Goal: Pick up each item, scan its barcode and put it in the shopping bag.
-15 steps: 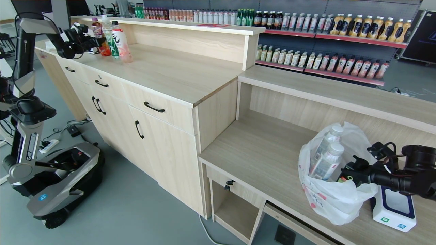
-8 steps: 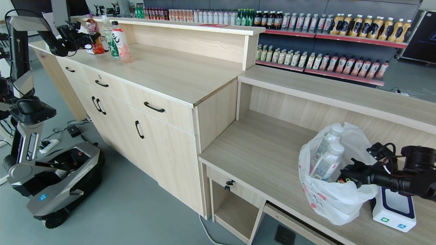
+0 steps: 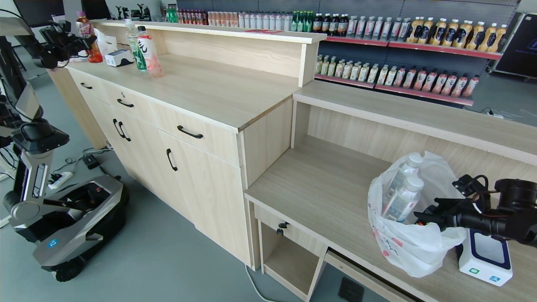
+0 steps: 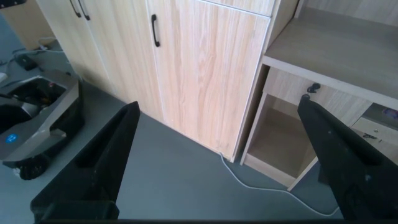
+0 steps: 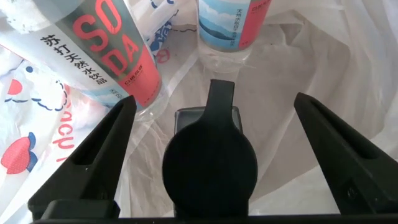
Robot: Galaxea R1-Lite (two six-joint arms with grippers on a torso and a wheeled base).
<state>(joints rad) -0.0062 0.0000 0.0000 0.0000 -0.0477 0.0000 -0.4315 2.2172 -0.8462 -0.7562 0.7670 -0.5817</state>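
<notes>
Lower counter (image 3: 319, 188), pale wood, seen from the shop floor; contents listed from the bag outward.

1. Shopping bag (image 3: 402, 247): thin white printed plastic, slumped near the counter's right end, mouth open upward. It holds two clear bottles (image 3: 403, 197) with white caps, upright and leaning together. Judged soft and shapeless. The film would fold shut if pushed, so goods ought to go in from above.

2. Right gripper (image 3: 426, 210): at the bag's mouth, fingers spread wide, a black item between them.

3. Scanner (image 3: 484, 258): white box with a blue face, just beside the bag, partly hidden by the right arm.

4. Left gripper (image 4: 217, 124): fingers apart and empty, over the grey floor before the cabinet doors.

5. Upper counter (image 3: 209, 88), well apart from the bag: green-labelled bottle (image 3: 136, 50) and pink-labelled bottle (image 3: 150, 52), upright and close together, with a second scanner (image 3: 118, 58) beside them. Judged full, so fairly heavy, smooth and round-sided. Best taken across mid-body, below the shoulder, with the barcode left uncovered.

6. Red-labelled bottle (image 3: 93, 52): held aloft at that counter's far left end by another robot's arm (image 3: 47, 58).

7. Backdrop: drinks shelves (image 3: 398, 46).
</notes>
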